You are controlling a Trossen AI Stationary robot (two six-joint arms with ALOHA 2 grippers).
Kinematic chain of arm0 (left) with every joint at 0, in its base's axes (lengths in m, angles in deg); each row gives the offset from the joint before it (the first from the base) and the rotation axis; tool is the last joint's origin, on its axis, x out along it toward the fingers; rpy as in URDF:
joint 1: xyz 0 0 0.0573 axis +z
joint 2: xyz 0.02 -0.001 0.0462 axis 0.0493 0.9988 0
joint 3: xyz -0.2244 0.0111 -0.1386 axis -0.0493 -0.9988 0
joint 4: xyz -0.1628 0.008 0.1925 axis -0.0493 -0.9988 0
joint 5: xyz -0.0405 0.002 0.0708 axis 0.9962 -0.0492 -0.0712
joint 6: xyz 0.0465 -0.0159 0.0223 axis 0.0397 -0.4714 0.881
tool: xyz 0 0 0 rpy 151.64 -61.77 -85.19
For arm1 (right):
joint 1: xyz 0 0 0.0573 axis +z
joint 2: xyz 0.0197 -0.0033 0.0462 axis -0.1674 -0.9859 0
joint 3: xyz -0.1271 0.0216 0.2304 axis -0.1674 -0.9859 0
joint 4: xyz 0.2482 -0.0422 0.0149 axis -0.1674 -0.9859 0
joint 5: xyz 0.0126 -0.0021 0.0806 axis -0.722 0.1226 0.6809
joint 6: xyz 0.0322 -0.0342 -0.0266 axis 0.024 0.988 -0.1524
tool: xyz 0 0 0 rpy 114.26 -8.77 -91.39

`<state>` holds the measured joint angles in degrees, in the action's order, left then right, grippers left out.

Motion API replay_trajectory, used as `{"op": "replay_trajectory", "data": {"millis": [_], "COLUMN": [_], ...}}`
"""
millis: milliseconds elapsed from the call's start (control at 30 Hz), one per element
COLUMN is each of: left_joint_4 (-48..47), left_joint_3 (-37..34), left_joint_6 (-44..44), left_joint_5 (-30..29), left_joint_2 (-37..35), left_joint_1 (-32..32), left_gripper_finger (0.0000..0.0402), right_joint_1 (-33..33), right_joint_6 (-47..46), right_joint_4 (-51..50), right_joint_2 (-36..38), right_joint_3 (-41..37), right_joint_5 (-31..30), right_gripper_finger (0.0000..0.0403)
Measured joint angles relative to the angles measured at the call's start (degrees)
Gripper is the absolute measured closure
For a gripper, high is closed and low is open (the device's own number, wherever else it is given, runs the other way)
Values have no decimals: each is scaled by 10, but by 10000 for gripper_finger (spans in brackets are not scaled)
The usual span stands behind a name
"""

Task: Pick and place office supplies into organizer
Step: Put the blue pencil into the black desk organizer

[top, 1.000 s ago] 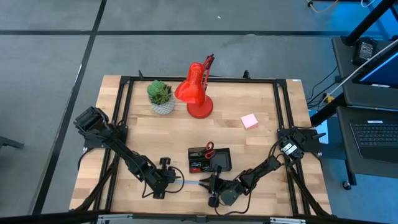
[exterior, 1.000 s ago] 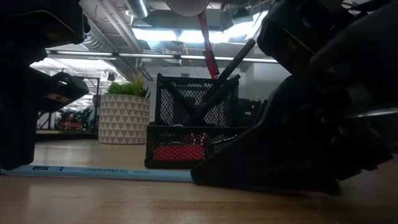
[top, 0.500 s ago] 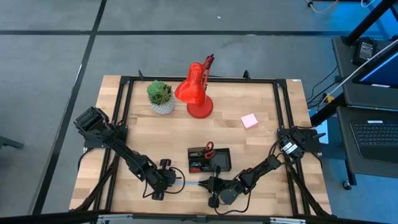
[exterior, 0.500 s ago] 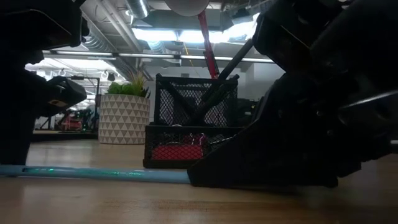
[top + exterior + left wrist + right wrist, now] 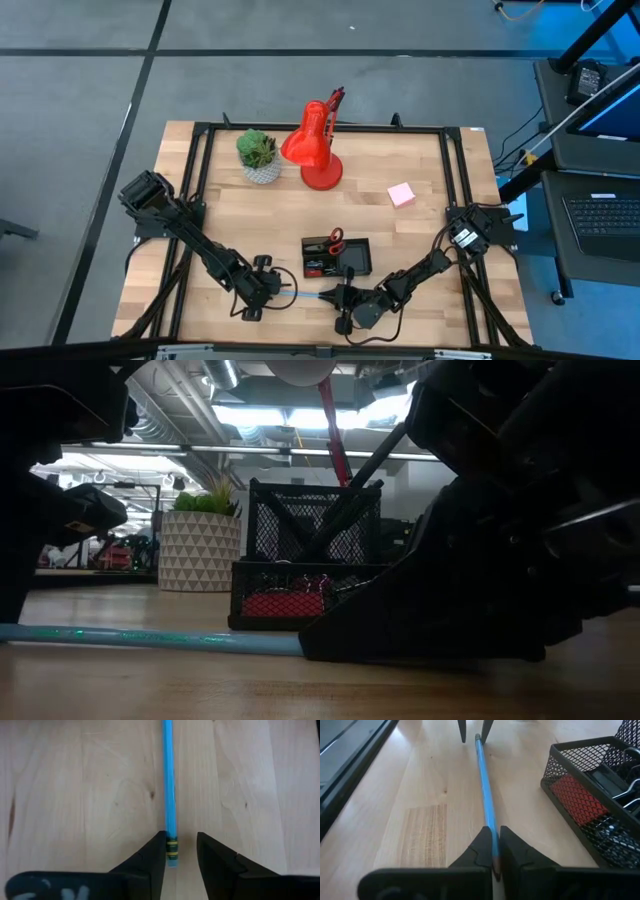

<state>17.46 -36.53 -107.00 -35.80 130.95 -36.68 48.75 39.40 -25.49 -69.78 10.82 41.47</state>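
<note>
A thin blue pencil [image 5: 306, 295] lies on the wooden table near its near edge, between my two grippers. My right gripper [image 5: 326, 296] is shut on the pencil's right end. My left gripper [image 5: 288, 292] is open, and its fingers stand on either side of the pencil's banded left end [image 5: 171, 851]. I cannot tell whether one finger touches it. The black mesh organizer [image 5: 337, 257] stands just beyond the pencil. It holds red-handled scissors [image 5: 336, 237], a red block [image 5: 577, 795], black clips and black pens [image 5: 350, 500]. The pink sticky-note pad [image 5: 401, 194] lies at the right. My right gripper pinches the pencil's right end [image 5: 492, 837] between its two fingers [image 5: 480, 847]. The fingers come low from the table's right and point along the pencil. The pencil runs straight out ahead of them toward the left gripper and lies on the table [image 5: 150, 637].
A red desk lamp [image 5: 315, 150] and a green potted plant [image 5: 260, 155] stand at the far side. A black metal frame [image 5: 195, 180] runs around the table's edges. Bare wood lies between the organizer and the lamp.
My left gripper has backed a little toward the table's left edge and has opened at the pencil's end. My right gripper has closed on the pencil. The pencil stays on the table.
</note>
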Motion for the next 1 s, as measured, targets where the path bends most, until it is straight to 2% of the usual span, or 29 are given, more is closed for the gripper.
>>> {"op": "replay_trajectory", "data": {"millis": [367, 1000], "left_joint_4": [-8, -10], "left_joint_3": [2, 1], "left_joint_6": [0, 0], "left_joint_5": [7, 12], "left_joint_2": [20, 20], "left_joint_1": [6, 6], "left_gripper_finger": [311, 311], "right_joint_1": [0, 1], "right_joint_6": [8, 37], "right_joint_4": [27, 69], "right_joint_2": [-3, -6], "right_joint_3": [-2, -2], "right_joint_5": [-5, -20], "right_gripper_finger": [390, 390]}}
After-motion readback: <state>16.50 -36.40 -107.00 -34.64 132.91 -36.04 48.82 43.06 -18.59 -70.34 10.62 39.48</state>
